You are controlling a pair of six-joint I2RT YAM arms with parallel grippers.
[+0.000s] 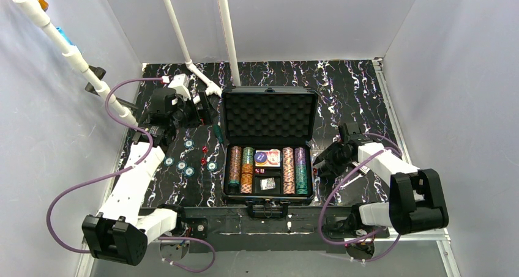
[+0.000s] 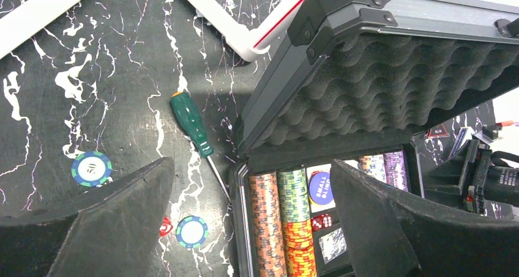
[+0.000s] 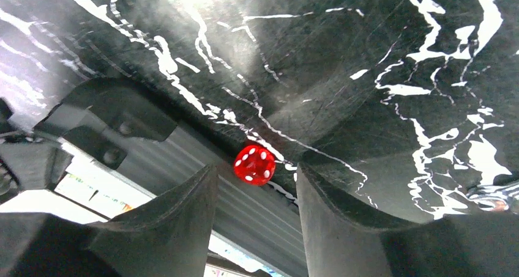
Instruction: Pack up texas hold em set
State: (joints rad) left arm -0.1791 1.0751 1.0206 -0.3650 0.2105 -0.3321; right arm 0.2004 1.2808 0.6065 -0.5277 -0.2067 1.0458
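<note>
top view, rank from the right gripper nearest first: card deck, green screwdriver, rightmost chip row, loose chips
1. rightmost chip row, beside right gripper
2. card deck, middle of case
3. green screwdriver, left of case
4. loose chips, far left

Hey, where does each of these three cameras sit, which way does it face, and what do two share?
Top external: fixed above and behind the arms, looking down on the table and open case; both arms show.
Left wrist: on the left arm, looking past the open left gripper at the case's foam lid and a green-handled screwdriver.
Right wrist: on the right arm, low over the table; the open right gripper brackets a red die beside the case.
Shared: top and left wrist show the screwdriver and loose chips.
</note>
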